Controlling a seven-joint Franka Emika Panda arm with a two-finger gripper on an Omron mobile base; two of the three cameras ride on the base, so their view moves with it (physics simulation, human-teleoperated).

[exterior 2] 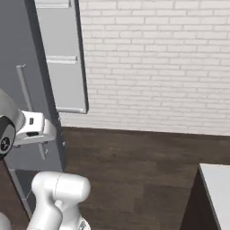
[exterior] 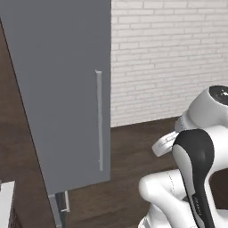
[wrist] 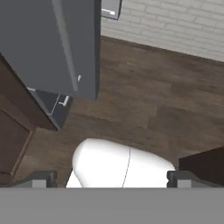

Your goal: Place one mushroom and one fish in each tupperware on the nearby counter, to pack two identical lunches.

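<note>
The hand (wrist: 111, 179) is spread to its full width and holds nothing. Its two dark fingertips (wrist: 40, 178) stand far apart at the bottom of the hand view, with a white part of the arm and the floor beyond them. It looks down on the dark brown wooden plank floor (wrist: 140, 100).

Up and to the left of the hand in that view hangs a tall flat grey appliance door (wrist: 48, 39) with a thin silver bar handle (wrist: 65, 43) down its face. A dark brown wooden cabinet front (wrist: 13, 131) lies below the door and to its left. The white painted brick wall (wrist: 175, 26) crosses the far edge.

In the left base view the same grey door (exterior: 62, 89) stands upright at the left of the arm, and its long handle (exterior: 99, 120) runs close to its right edge. The brick wall (exterior: 169, 58) meets the floor (exterior: 133, 156) behind it.

In the right base view a paler grey panel with ledges across it (exterior 2: 63, 58) stands just right of the door (exterior 2: 18, 45).

The off-white flat-topped bench (exterior 2: 218, 193) shows as a corner at the lower right of that view, with a dark brown side under it, well apart from the arm. Another off-white edge (exterior: 5, 200) sits at the lower left of the left base view, and I cannot tell whether it belongs to the same bench.
</note>
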